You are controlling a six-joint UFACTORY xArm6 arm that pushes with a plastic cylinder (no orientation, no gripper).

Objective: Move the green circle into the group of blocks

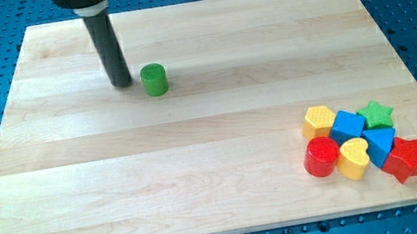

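Nearest the view's bottom, at the right, the group of blocks is found on the wooden board (pixel 201 177). It is made up of a red cylinder (pixel 321 156), a yellow heart (pixel 354 158) and a red star (pixel 406 159) in the front row; behind them lie a yellow block (pixel 318 121) of hexagonal form, a blue cube (pixel 347 125), a second blue block (pixel 380 143) whose shape cannot be made out with certainty, and a green star (pixel 376 114). The pieces are packed close, most of them touching a neighbour.

Farther up, toward the view's top left, the green circle (pixel 154 80) is seen standing alone, well apart from the group.

Just beside it, on its left, my tip (pixel 122 85) is set on the board. A narrow strip of wood appears between the two, so contact is judged not yet made. No gripper is fitted; the rod ends plain, so nothing is held or pinched.

The step in hand is judged to be the approach: the push has yet to be started, and nearly the whole travel remains. For the next move, a position on the upper-left side of the green circle is called for, so that the line of push runs diagonally toward the view's bottom right. From the present position directly left, the circle would be sent to the right only, passing above the group. A centred contact is advised, since a round block may slip off the rod.
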